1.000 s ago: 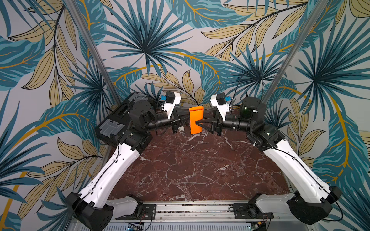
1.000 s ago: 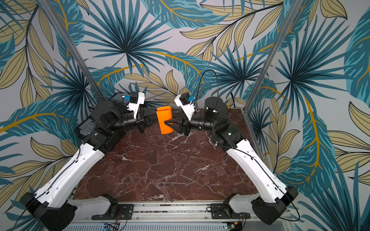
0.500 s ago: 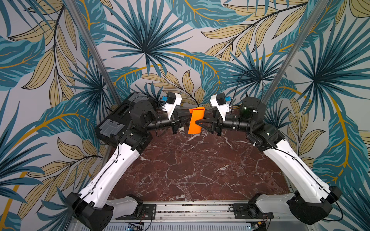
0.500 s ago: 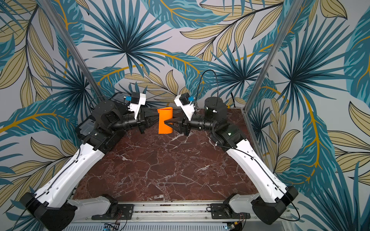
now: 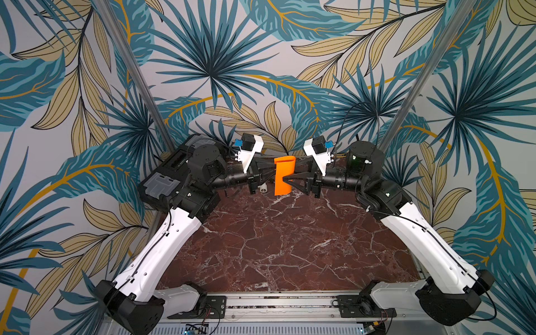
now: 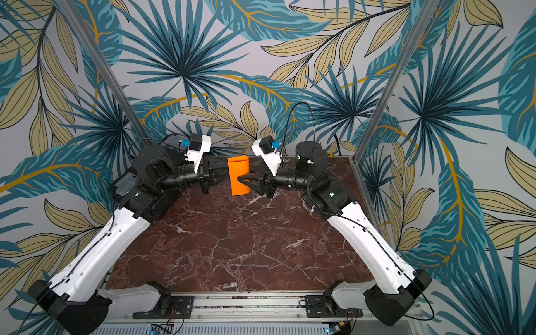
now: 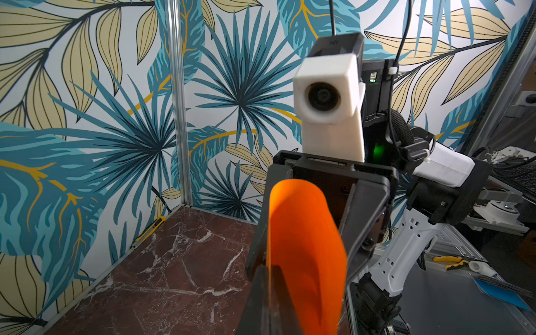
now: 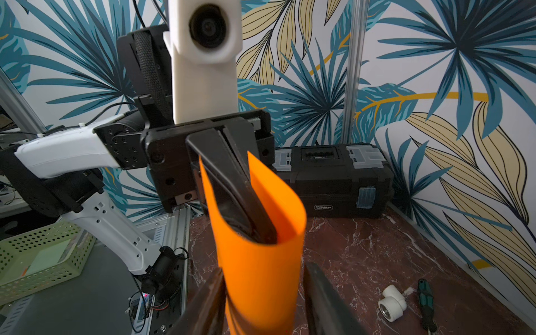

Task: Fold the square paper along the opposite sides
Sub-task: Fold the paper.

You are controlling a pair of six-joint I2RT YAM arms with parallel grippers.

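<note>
Pinching square paper (image 8: 261, 269), left gripper (image 8: 262, 232), black toolbox (image 8: 333, 179) closed

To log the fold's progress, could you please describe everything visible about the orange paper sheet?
The thin, bright orange paper sheet is bent into a loose, uncreased U and held upright over the red-brown marble table. The shut left gripper pinches it at its open side; the right gripper, jaws apart, straddles the rounded bend.
</note>
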